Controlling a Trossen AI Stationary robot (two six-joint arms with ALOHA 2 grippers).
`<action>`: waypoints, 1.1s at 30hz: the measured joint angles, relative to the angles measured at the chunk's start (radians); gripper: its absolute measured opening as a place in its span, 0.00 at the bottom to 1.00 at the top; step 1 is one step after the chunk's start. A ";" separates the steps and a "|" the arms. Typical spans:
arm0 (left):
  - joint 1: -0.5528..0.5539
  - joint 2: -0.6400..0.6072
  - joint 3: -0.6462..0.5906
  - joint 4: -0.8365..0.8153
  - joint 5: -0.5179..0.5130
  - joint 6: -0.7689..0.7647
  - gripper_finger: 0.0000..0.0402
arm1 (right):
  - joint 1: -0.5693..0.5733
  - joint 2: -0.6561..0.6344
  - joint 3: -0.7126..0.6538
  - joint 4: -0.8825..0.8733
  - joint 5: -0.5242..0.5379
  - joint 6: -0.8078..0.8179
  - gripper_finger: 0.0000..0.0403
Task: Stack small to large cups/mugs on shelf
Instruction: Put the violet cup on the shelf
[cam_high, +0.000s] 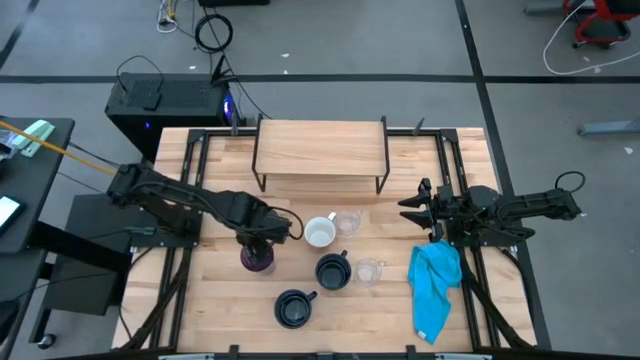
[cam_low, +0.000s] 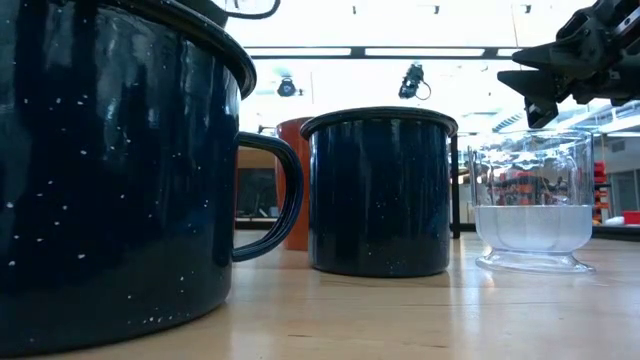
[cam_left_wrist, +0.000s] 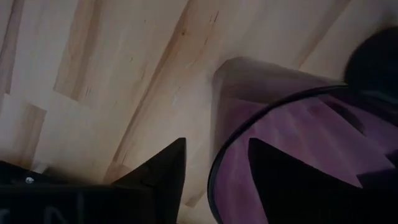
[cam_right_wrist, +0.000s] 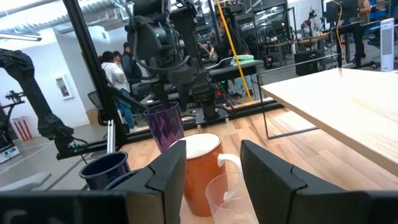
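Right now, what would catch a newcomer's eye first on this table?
The left gripper stands over the purple tumbler, jaws straddling its rim. Mugs and glasses cluster mid-table before the bare shelf. A bright blue cloth lies by the waiting right gripper.

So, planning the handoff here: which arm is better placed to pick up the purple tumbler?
Left. The left gripper is already over the purple tumbler, one finger inside its rim, one outside. The right gripper waits across the table, beside the blue cloth.

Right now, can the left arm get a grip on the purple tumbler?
Probably yes: the left gripper is already at the purple tumbler, open fingers straddling its rim, one inside, one outside. Nothing blocks it.
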 joint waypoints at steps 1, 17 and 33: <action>-0.001 0.006 0.000 0.002 0.000 0.008 0.42 | 0.000 0.000 0.000 0.000 0.000 0.000 0.40; -0.012 0.039 0.000 0.014 0.009 0.019 0.03 | 0.000 0.000 0.000 -0.007 0.000 0.000 0.40; 0.002 0.040 0.018 0.000 -0.001 0.097 0.03 | 0.000 0.000 0.000 -0.007 0.000 0.000 0.40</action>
